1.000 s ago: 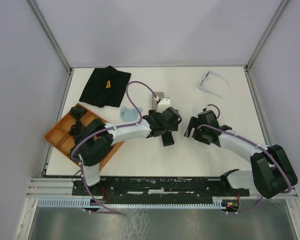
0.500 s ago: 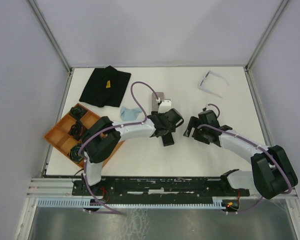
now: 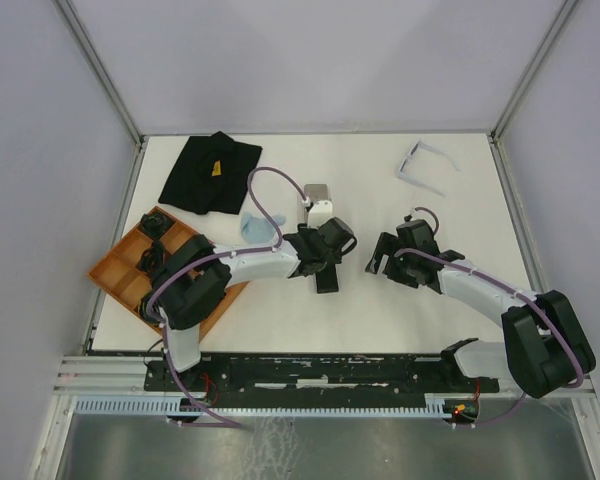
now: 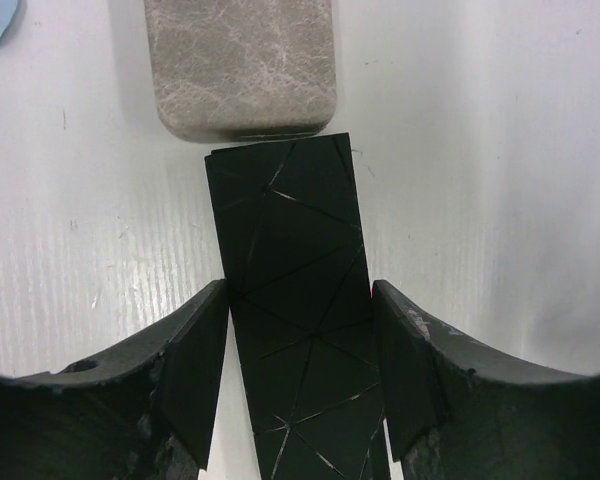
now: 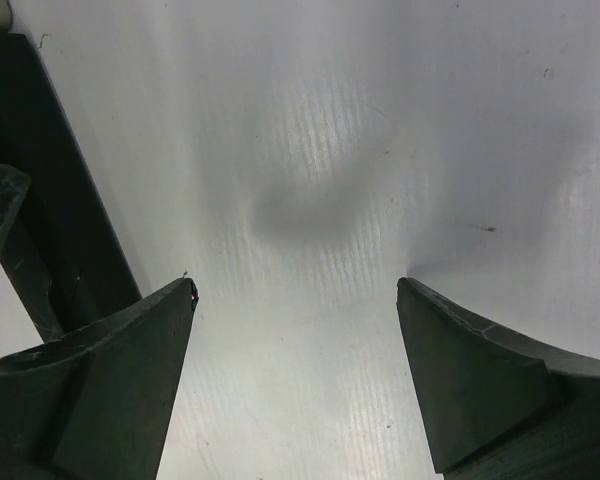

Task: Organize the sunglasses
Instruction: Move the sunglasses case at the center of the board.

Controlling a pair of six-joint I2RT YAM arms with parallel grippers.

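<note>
Straddling the black case (image 4: 290, 220) with my left gripper (image 4: 300, 298), jaws right against its sides, can't tell if it's clamped yet. Its far end sits just beside the grey case (image 4: 242, 65), so a sloppy lift could shove that, or the flat case might slip. Right gripper (image 5: 295, 290) gapes wide, empty. Pale-framed sunglasses (image 3: 423, 165) lie far right, well apart.

Bright, even light from above; mostly sharp pictures.
The white table (image 3: 380, 310) glares mildly in the top view, and shadows are faint and short. In the right wrist view a blurred grey shadow patch sits mid-frame. The near edges of both wrist views look dark and soft.
</note>
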